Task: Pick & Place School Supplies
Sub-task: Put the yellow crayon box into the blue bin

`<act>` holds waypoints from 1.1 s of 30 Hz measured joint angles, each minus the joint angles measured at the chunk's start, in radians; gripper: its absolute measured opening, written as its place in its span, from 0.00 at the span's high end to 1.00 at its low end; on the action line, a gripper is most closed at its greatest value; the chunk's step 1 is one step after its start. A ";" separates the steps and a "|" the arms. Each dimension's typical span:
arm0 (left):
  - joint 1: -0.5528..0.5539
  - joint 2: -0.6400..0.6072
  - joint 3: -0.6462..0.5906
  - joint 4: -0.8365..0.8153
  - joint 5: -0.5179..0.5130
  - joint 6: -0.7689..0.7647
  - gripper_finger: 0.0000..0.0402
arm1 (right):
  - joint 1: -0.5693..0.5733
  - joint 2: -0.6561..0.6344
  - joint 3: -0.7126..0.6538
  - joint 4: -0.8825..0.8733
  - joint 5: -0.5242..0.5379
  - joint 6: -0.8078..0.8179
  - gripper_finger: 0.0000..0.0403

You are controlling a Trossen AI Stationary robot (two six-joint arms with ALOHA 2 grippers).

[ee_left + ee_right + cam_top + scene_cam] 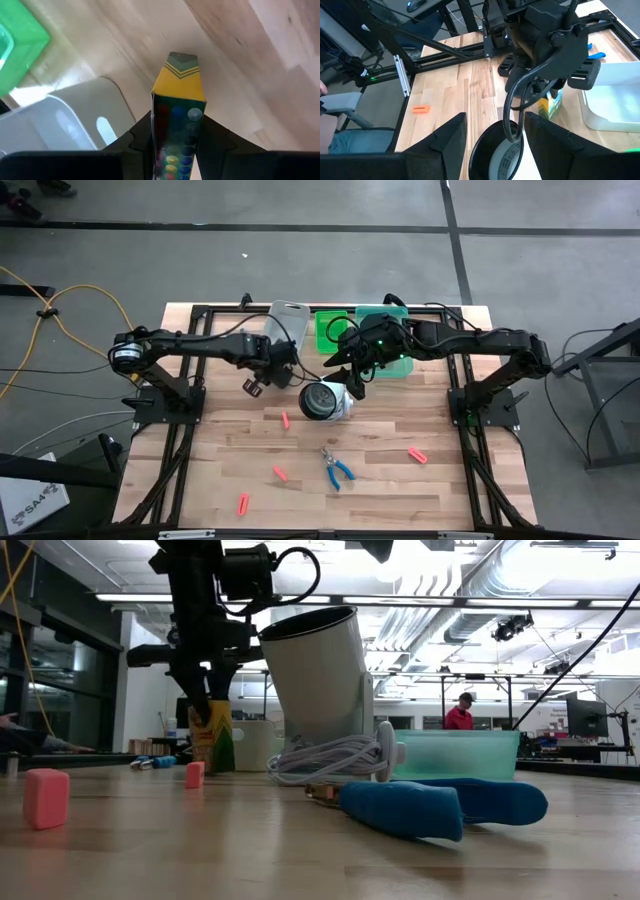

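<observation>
Near edge of desk point(200, 850): pink stub point(46, 797), blue-handled pliers point(440, 806). Mid-desk: round white object point(320, 690), tilted, right claw point(495, 132) part open above its rim, not clamped. Behind: left claw point(175, 145) clamped on crayon box point(178, 112), beside grey bin point(288, 320). Far: green bin point(330, 328), teal bin point(455, 752).

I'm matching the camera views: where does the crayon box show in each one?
High: not visible, hidden under the left arm.
Low: crayon box, left of centre.
Left wrist: bottom centre, gripped by the left pincer.
Right wrist: right of centre, below that arm.
Shared landmark: grey bin.
</observation>
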 joint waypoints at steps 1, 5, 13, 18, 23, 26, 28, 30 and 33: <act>-0.004 0.000 0.000 0.002 0.000 -0.036 0.76 | 0.000 0.000 0.000 0.000 0.000 0.000 0.53; -0.022 -0.001 0.000 0.012 -0.004 -0.191 0.76 | 0.000 0.000 0.000 0.000 0.000 0.000 0.53; -0.028 -0.090 0.000 0.025 0.001 -0.310 0.76 | 0.000 0.000 0.000 0.000 0.000 0.000 0.53; -0.024 -0.171 0.000 0.046 0.000 -0.328 0.76 | 0.000 0.000 0.000 0.000 0.000 0.000 0.53; -0.004 -0.215 0.000 0.100 -0.001 -0.370 0.76 | 0.000 0.000 0.000 0.000 0.000 0.000 0.53; 0.018 -0.223 0.000 0.145 -0.008 -0.378 0.76 | 0.000 0.000 0.000 0.000 0.000 0.000 0.53; 0.034 -0.224 0.000 0.171 -0.024 -0.379 0.76 | 0.000 0.000 0.000 0.000 0.000 0.000 0.53; 0.048 -0.224 0.000 0.193 -0.026 -0.388 0.76 | 0.000 0.000 0.000 0.000 -0.001 -0.001 0.53; 0.061 -0.224 0.000 0.226 -0.025 -0.387 0.76 | 0.000 0.000 0.000 0.000 -0.009 -0.016 0.53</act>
